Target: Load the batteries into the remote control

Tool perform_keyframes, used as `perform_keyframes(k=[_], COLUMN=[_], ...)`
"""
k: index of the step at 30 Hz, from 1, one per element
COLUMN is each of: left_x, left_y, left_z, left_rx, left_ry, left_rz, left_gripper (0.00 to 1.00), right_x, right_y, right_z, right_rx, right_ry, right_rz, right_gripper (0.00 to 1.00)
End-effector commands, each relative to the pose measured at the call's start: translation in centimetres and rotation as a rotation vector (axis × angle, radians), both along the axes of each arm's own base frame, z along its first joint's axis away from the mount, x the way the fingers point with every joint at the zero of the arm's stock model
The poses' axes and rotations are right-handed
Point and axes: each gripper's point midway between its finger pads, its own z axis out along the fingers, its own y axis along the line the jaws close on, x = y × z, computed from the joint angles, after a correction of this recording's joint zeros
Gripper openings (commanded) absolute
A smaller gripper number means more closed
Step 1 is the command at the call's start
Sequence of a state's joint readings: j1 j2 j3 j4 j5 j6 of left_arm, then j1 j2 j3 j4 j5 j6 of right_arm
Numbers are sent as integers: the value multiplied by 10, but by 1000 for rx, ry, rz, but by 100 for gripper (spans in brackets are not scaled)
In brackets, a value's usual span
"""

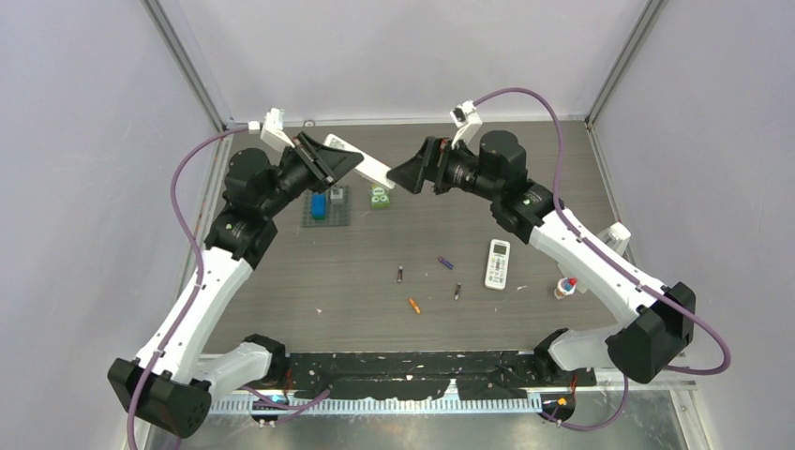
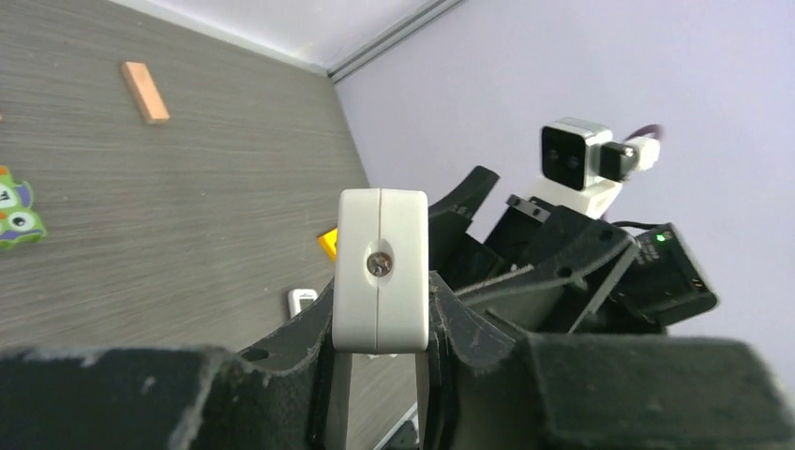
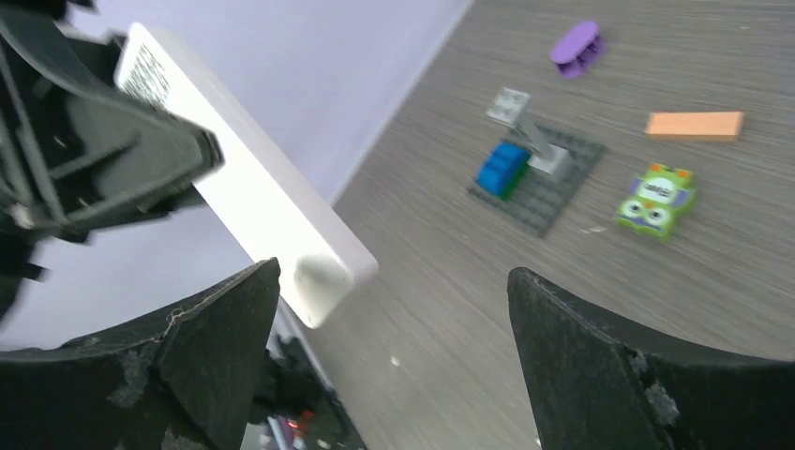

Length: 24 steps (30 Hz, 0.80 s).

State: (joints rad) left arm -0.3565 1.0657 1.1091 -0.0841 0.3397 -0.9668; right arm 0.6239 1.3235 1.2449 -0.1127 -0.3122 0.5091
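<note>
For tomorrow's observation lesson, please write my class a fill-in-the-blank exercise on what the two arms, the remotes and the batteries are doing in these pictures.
1. The left end effector is shut on a white ____, raised above the table.
2. The right end effector, close to the held remote's free end, is ____.
3. All ____ batteries lie loose on the table.
4. A second remote lies flat beside the batteries, nearer the ____ arm.

Missing words: remote; open; four; right

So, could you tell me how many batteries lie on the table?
4, all loose: dark battery at left, purple battery farthest back, second dark battery at right, orange battery frontmost. More may be hidden.
</note>
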Motion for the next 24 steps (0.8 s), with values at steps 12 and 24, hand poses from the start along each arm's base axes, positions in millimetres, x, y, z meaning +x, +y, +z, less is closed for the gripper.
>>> perform_keyframes(k=[12, 24], left_x=[-17, -20], left_y=[-4, -10], left_z=[54, 62], left_rx=[-307, -394], left_ry=[-41, -47], left_rz=[-58, -119], left_gripper=[0, 0], right_x=[-17, -10], right_y=[33, 44], right_z=[77, 61], right_rx=[536, 571], right_ry=[182, 264], right_rz=[183, 208], right_gripper=[89, 54])
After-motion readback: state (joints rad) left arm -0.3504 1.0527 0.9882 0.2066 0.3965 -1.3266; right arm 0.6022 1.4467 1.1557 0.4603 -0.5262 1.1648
